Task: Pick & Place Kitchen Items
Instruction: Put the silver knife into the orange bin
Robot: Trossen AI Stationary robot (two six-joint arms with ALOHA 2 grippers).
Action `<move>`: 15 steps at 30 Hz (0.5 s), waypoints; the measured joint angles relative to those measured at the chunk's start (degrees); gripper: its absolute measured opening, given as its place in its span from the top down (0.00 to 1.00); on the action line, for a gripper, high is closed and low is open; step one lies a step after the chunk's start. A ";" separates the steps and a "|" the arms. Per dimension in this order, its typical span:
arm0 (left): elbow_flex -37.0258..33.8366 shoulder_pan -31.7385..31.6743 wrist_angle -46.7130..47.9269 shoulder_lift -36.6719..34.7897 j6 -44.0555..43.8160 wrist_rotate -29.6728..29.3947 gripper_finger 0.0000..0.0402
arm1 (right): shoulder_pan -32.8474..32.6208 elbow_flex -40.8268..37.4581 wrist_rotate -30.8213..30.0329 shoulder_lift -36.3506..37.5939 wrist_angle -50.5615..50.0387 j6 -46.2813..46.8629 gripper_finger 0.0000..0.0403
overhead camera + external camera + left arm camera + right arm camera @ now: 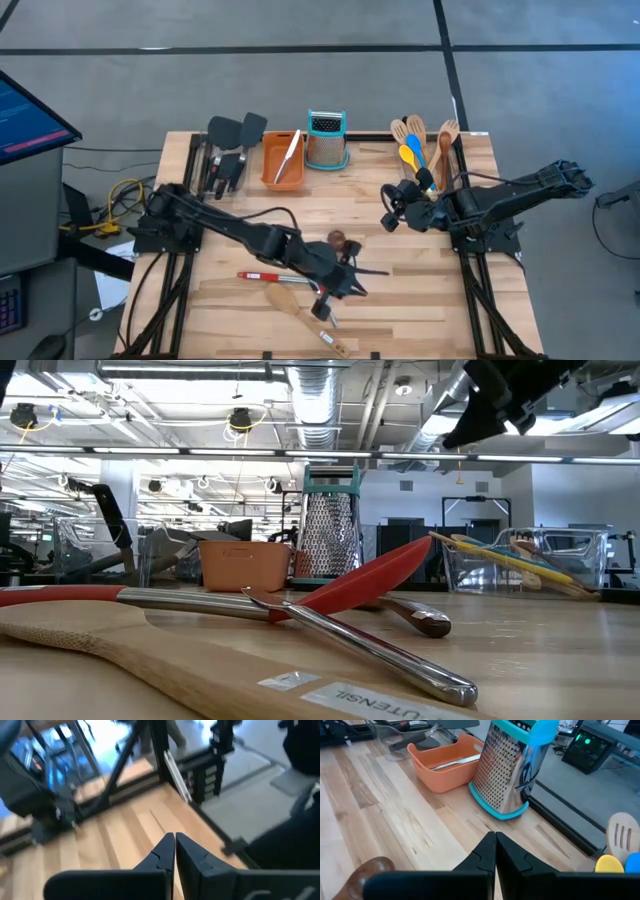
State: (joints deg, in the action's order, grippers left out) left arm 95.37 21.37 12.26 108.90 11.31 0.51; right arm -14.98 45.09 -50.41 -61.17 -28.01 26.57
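Seeing left gripper [335, 290] pinched empty over utensils [285, 285] lower centre; we note right gripper [388, 207] closed empty, centre-right near grater [326, 140].

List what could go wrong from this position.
The left gripper is shut, empty, high above the crossed red spatula and steel-handled tool; a low sweep could scatter them. The wooden utensil lies close to the table's near edge and might be nudged off. The shut right gripper points at the box grater and could tip it.
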 joint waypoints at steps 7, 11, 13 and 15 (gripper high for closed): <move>-0.31 1.68 15.83 -0.01 3.41 0.32 1.00 | 0.02 -0.41 0.00 0.00 0.71 0.00 1.00; -3.97 0.98 19.62 -0.06 3.46 0.51 1.00 | 0.02 -0.41 -0.02 0.00 1.22 0.00 1.00; -5.73 0.50 19.37 -0.04 3.45 2.17 1.00 | 0.02 -0.41 0.00 0.00 1.27 0.00 1.00; -7.87 0.10 18.09 -0.09 3.48 3.52 1.00 | 0.02 -0.41 -0.02 0.00 1.30 0.00 1.00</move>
State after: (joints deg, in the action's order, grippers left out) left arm 87.50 21.47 30.35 108.81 14.79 4.03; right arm -14.96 44.69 -50.43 -61.17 -26.71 26.57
